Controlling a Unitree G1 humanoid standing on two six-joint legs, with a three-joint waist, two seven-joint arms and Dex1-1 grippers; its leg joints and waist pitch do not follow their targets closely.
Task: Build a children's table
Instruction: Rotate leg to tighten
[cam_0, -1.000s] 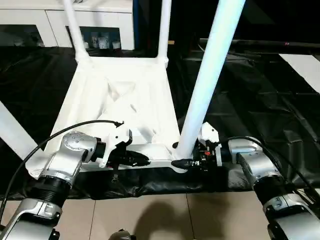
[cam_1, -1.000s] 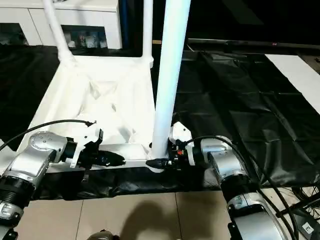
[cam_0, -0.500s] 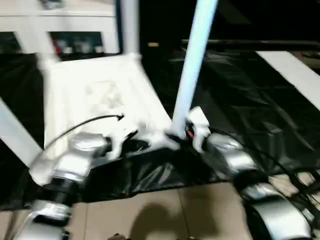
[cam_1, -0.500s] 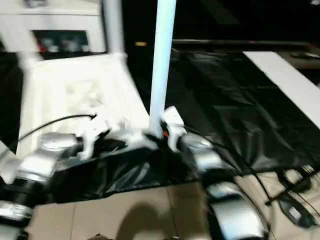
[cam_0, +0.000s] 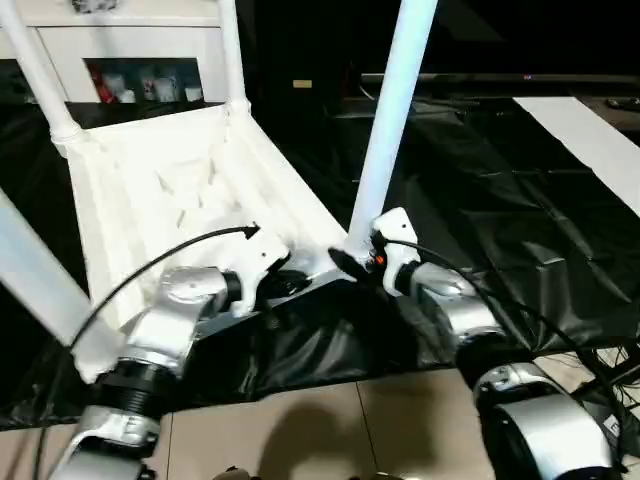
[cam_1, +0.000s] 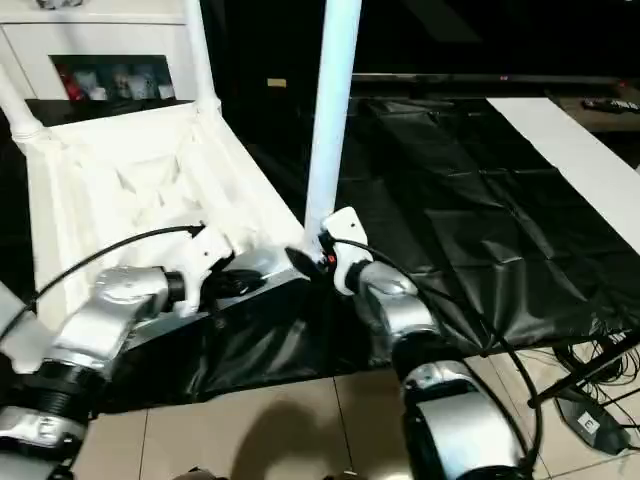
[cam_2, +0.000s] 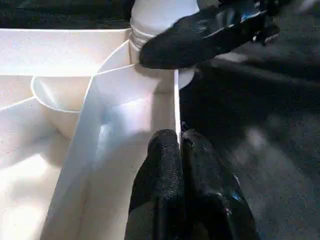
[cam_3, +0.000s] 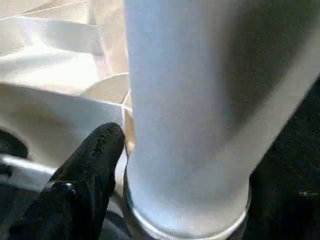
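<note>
The children's table (cam_0: 180, 190) lies upside down on a black sheet (cam_0: 520, 220), its ribbed underside facing up and tube legs standing from the corner sockets, so it sits directly ahead of both grippers, with its near edge right at their fingertips. The left gripper (cam_2: 180, 150) has its two black fingers pressed together on the thin upright wall of the near rim, pinching that edge between them. The right gripper (cam_0: 352, 268) is at the foot of the nearest leg (cam_0: 390, 120), where the leg meets its corner socket; one black finger (cam_3: 95, 155) lies against the base of the tube, and its partner is hidden by the leg, so whether it truly clasps the tube or merely stands spread around it cannot be told. The table looks like hollow moulded plastic, so it is probably light and fairly stiff, though the thin rim wall might flex a little under a hard pinch (the ribs behind it should help). The smooth, glossy, tapered legs are likely slippery, and a grip high up would lever the socket, so the base beside the right gripper seems the soundest hold. The rim where the left gripper sits is a sensible bracing point, since it resists the twist of seating a leg.
</note>
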